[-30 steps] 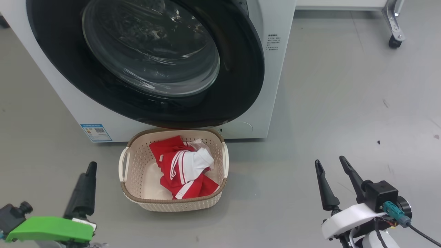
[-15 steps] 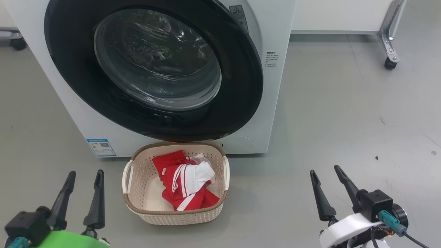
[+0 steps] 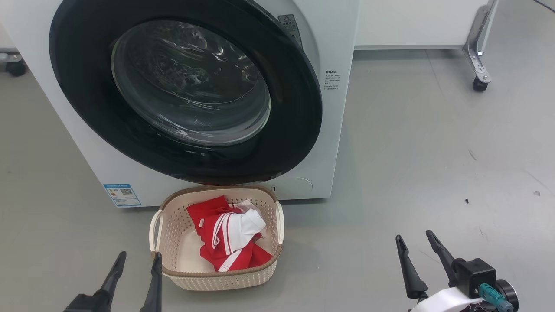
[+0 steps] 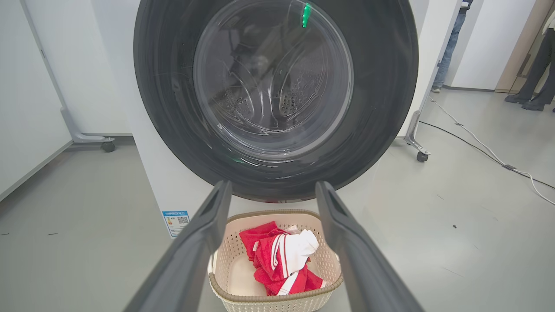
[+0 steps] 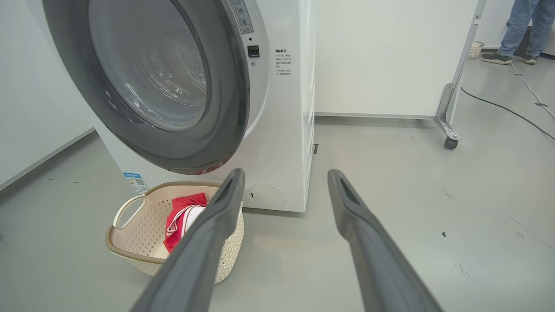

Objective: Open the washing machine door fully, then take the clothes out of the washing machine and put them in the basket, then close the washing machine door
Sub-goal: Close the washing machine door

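The washing machine (image 3: 336,143) is white, and its door (image 3: 82,108), a glossy black ring around a bulging clear glass bowl, lies against its front. On the grey floor (image 3: 412,151) just near of it stands the cream perforated basket (image 3: 173,242) with a brown rim. The clothes (image 3: 217,242), red with white stripes and a white panel, lie bunched inside it. The left gripper (image 3: 140,255) and right gripper (image 3: 413,235) hover nearer, fingers spread, holding nothing.
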Available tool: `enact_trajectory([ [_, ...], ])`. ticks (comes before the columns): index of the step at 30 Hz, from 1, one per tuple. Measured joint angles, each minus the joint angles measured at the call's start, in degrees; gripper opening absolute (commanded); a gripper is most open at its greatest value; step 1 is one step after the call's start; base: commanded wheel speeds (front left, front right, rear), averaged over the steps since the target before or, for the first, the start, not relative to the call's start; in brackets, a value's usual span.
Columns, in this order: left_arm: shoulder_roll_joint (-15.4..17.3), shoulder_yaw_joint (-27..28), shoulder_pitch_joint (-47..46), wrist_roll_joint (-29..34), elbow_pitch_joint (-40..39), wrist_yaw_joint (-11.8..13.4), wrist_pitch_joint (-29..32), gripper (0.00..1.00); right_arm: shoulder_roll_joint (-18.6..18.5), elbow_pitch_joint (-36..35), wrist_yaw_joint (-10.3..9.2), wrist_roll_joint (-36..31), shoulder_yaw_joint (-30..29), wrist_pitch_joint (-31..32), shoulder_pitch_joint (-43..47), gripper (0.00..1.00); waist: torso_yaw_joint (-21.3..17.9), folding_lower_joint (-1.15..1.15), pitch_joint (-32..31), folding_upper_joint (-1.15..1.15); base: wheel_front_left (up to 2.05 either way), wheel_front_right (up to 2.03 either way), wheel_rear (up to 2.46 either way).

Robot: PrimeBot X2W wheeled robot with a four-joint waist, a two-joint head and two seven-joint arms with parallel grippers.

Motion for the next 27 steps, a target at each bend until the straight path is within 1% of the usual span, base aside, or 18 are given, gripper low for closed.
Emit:
enact_trajectory([
  [5, -0.8, -0.4, 0.6, 0.9, 0.5, 0.5, 0.0, 1.00, 0.0, 0.0, -0.49, 0.0, -0.3, 0.0, 0.7, 1.00, 0.1, 0.00, -0.2, 0.00, 0.00, 0.00, 0.00],
  [10, -1.8, -0.9, 0.9, 1.2, 0.8, 0.7, -0.4, 1.00, 0.0, 0.3, -0.54, 0.0, -0.5, 0.0, 1.2, 1.00, 0.4, 0.00, -0.4, 0.00, 0.00, 0.00, 0.00],
  [27, -2.2, -1.0, 1.1, 2.9, 1.4, 1.4, -0.7, 1.00, 0.1, 0.3, -0.55, 0.0, -0.1, 0.0, 1.6, 1.00, 0.7, 0.00, -0.8, 0.00, 0.00, 0.00, 0.00],
])
